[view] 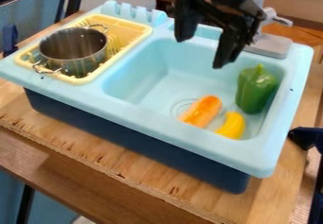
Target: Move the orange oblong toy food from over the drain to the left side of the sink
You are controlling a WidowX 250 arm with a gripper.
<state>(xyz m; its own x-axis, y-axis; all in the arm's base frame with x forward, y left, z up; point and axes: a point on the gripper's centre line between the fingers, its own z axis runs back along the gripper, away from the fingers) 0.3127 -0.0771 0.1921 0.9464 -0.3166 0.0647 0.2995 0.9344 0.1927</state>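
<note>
Holding black two-finger gripper [202, 53] spread wide over light-blue plastic sink basin [150, 82], toward 12 o'clock. Inside: glossy green bell pepper [255, 90] at 3, orange sausage-shaped toy [202, 110] at 6, curved yellow toy [232, 125] at 5. Outside, at 10: round steel pot [73, 53] in pale-yellow plastic rack [133, 26].

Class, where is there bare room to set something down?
Bare: basin floor between the wall nearest the yellow rack and the orange toy; wooden tabletop before the sink. Crowded: around the green pepper and banana, and the rack, with its pot.
</note>
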